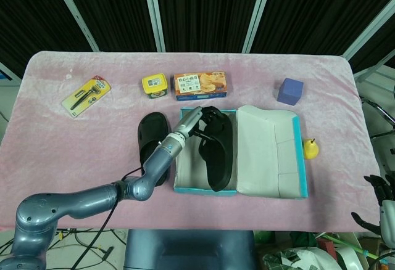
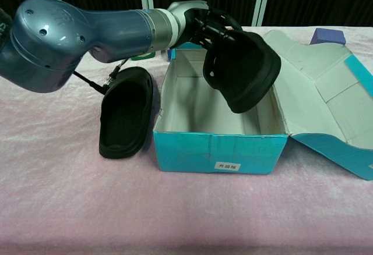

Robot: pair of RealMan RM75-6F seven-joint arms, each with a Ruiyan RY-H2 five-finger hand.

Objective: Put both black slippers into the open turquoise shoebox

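Note:
My left hand [image 1: 199,122] [image 2: 205,23] grips one black slipper [image 1: 218,153] [image 2: 242,68] by its strap end and holds it tilted, heel down, inside the open turquoise shoebox [image 1: 203,189] [image 2: 218,150], toward the box's right side. The second black slipper [image 1: 151,148] [image 2: 124,111] lies flat on the pink cloth just left of the box. The box lid [image 1: 270,153] [image 2: 317,77] hangs open to the right. My right hand [image 1: 378,190] shows only at the bottom right edge of the head view, off the table, holding nothing, fingers apart.
Behind the box stand a yellow tub [image 1: 154,85] and an orange biscuit box [image 1: 200,84]. A razor pack [image 1: 86,96] lies far left, a purple cube [image 1: 290,90] back right, a small yellow toy [image 1: 310,149] right of the lid. A black cable [image 2: 96,83] trails beside the loose slipper.

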